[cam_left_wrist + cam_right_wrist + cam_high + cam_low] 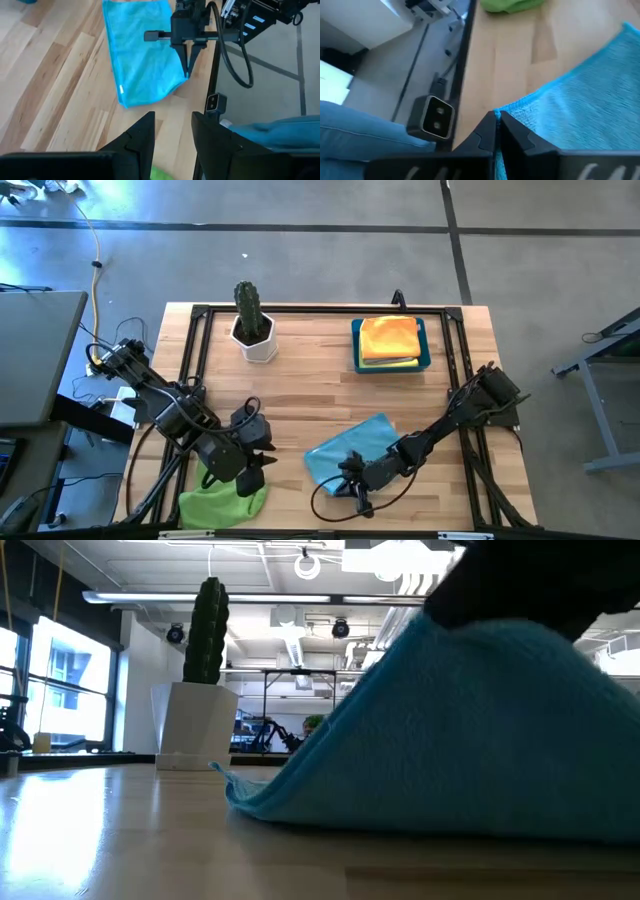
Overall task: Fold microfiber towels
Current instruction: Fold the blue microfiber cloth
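Green towel (222, 500) crumpled at table's (300, 395) near-left edge, left gripper (262, 463) unclenched high above the table. Blue towel (350, 452) center-right, right gripper (352, 483) pinching its near corner. Blue bin (428, 352) holds stacked orange towel (388, 335) over yellow towel (392, 361).

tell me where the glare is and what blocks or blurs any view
High view: bright glare washes the floor at the upper left. Low view: the light blue towel fills the right side, soft and close; ceiling lights blow out behind the cactus. Right wrist view: the right gripper, shut on the towel's edge, looks blurred.
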